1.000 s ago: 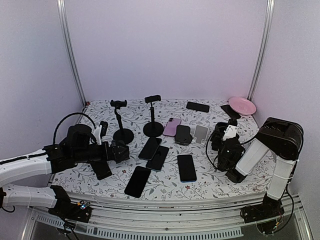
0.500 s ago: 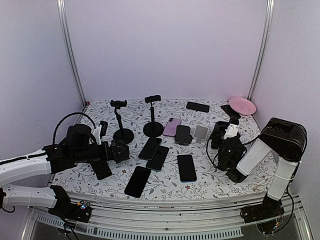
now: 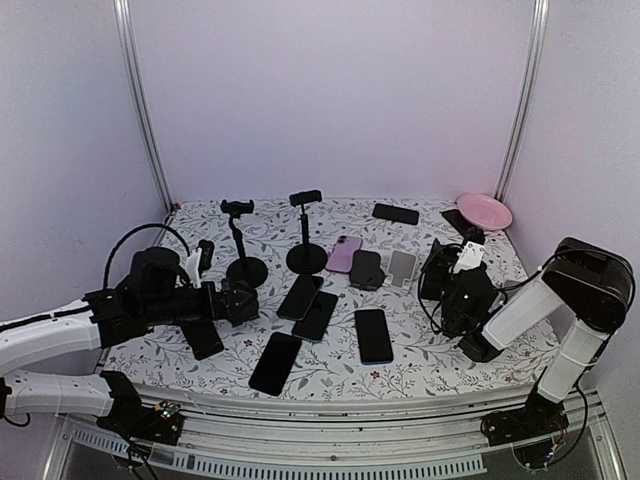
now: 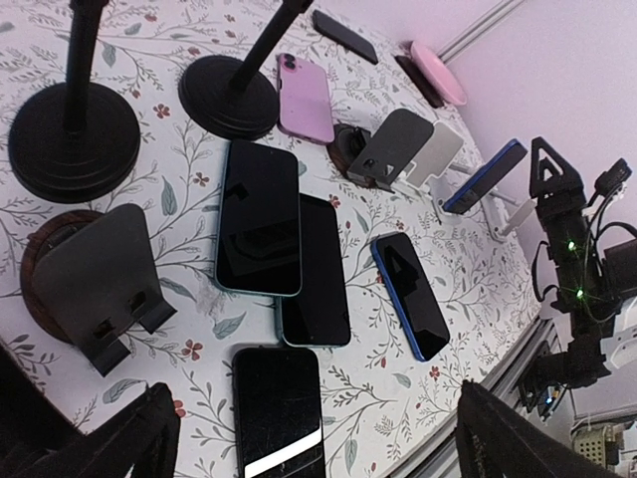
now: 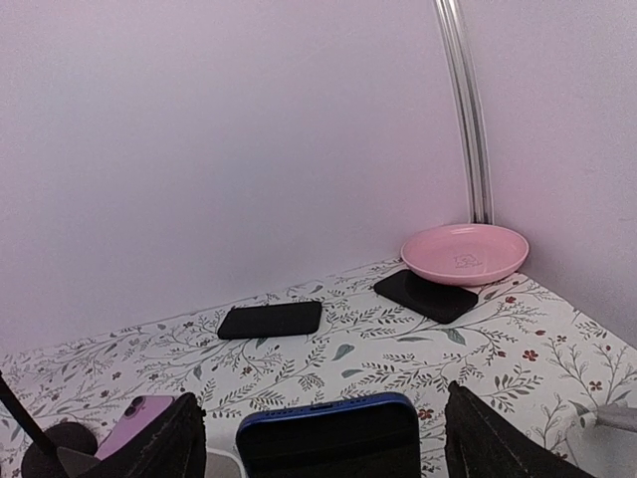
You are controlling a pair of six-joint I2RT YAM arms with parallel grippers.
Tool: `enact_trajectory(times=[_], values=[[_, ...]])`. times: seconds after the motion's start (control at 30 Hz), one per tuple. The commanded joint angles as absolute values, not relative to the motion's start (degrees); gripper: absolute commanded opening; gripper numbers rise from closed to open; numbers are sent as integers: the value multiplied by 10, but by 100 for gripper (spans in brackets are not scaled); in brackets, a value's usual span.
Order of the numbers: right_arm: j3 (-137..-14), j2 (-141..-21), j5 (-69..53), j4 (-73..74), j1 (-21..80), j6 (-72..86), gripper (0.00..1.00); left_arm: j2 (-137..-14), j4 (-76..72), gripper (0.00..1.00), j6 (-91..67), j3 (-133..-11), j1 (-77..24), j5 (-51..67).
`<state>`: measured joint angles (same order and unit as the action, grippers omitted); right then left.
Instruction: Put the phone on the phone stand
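A blue phone (image 4: 485,176) leans tilted at the right of the table, and a white phone stand (image 4: 505,216) shows under it. Its top edge (image 5: 328,433) sits between my right gripper's fingers with a gap on each side. That right gripper (image 3: 452,276) is open and touches nothing. My left gripper (image 4: 309,443) is open wide and low over the table's left half, above a black phone (image 4: 279,408). It holds nothing. In the top view the left gripper (image 3: 240,300) is beside the tall stands.
Several phones lie flat mid-table, among them a pink one (image 3: 343,253). Two tall black clamp stands (image 3: 244,245) (image 3: 306,235) rise at the back. A grey stand (image 4: 393,149), a white one (image 4: 435,159) and a dark stand on a round base (image 4: 100,279) also stand here. A pink plate (image 3: 484,211) sits far right.
The right gripper's jaws have spread wider off the blue phone, and the right arm has risen a little. The phone stays leaning. The left arm has not moved.
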<state>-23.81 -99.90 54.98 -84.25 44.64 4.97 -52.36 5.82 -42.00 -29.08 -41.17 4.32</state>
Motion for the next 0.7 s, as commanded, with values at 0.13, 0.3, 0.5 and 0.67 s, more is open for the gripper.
enact_trajectory(times=[0.13, 0.3, 0.5, 0.67], values=[[-323, -837, 541, -417, 449, 164, 95, -512, 49, 97, -421, -277, -404, 48], [-392, -770, 469, -134, 434, 258, 99, -507, 47, 97, -423, -274, -404, 50], [-424, -709, 309, 91, 384, 387, 99, -499, 47, 97, -426, -268, -404, 53], [-420, -694, 277, 142, 384, 424, 99, -499, 40, 97, -430, -264, -404, 55]])
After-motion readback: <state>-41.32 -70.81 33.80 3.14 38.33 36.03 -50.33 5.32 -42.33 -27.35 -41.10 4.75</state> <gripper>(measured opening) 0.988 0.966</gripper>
